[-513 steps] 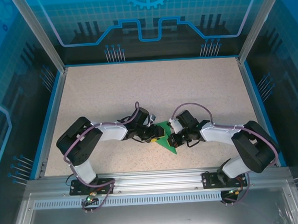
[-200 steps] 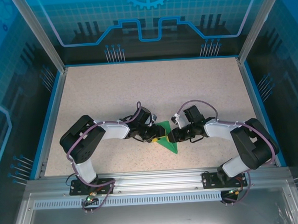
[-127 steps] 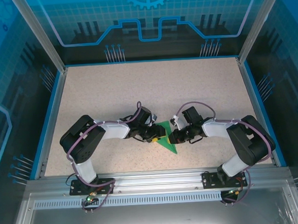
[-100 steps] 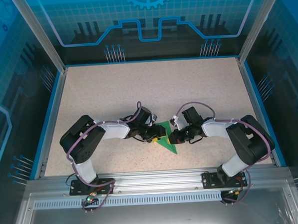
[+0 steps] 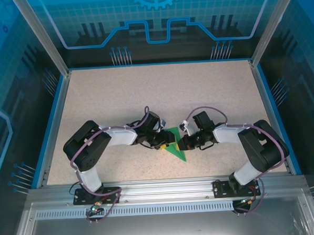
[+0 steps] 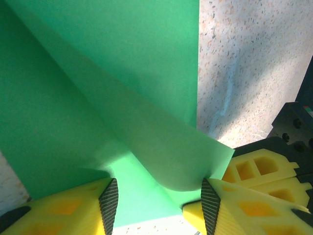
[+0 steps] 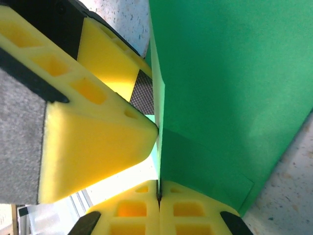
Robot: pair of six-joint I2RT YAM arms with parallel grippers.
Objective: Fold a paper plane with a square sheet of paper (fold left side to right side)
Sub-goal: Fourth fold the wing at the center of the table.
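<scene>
Bright green creased pointed paper sheet (image 5: 176, 149) is lying on the speckled beige tabletop (image 5: 161, 96), just below frame centre. Right gripper (image 7: 159, 188) is pinching its edge, jaws pressed together; left gripper (image 6: 155, 196) is straddling a curling flap, jaws spread.

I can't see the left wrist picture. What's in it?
Bright green paper, one flap lifted and curling, sits between the left gripper's two spread yellow fingers at the bottom. Speckled table shows on the right, above the yellow right gripper.
</scene>
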